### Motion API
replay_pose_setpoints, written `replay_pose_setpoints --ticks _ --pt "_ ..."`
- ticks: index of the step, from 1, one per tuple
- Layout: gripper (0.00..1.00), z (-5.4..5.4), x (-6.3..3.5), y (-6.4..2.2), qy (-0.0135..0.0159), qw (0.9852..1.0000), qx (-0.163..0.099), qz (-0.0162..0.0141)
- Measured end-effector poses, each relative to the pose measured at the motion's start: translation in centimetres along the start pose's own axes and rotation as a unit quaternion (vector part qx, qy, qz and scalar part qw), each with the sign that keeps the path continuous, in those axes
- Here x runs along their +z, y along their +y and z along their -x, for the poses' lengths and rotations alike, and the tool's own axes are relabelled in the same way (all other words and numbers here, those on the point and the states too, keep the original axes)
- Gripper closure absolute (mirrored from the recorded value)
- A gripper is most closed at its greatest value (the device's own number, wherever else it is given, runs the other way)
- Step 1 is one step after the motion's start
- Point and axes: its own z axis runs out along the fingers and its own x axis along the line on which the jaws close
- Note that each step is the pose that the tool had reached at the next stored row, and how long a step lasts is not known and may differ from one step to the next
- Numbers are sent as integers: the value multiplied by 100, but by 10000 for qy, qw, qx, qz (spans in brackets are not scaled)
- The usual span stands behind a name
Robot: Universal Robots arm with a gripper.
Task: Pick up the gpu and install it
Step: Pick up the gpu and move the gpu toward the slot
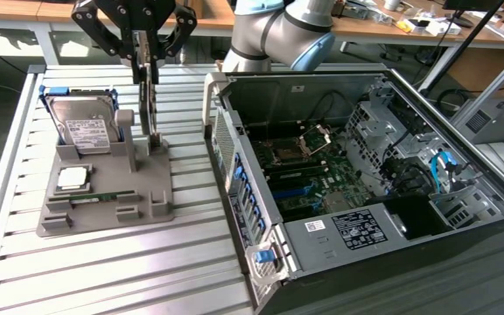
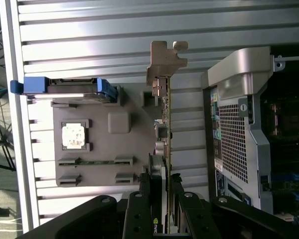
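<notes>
Grey holder (image 1: 147, 190), hard drive (image 1: 84, 125) beside gpu (image 1: 150, 105)

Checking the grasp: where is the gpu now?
Exterior view's upper left: the gpu stands on edge in the gripper, lower end at the grey holder, between the hard drive and the open computer case.

table: slatted metal table (image 1: 103, 275) | on it: grey fixture (image 1: 151, 187), open computer case (image 1: 314, 246)

End effector (image 1: 145, 62) vertical, fingers (image 2: 139, 209) clamped
</notes>
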Motion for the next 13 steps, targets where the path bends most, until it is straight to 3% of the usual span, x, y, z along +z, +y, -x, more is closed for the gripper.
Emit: replay_pose_setpoints --ticks 13 --pt "73 2 -76 2 0 10000 0 0"
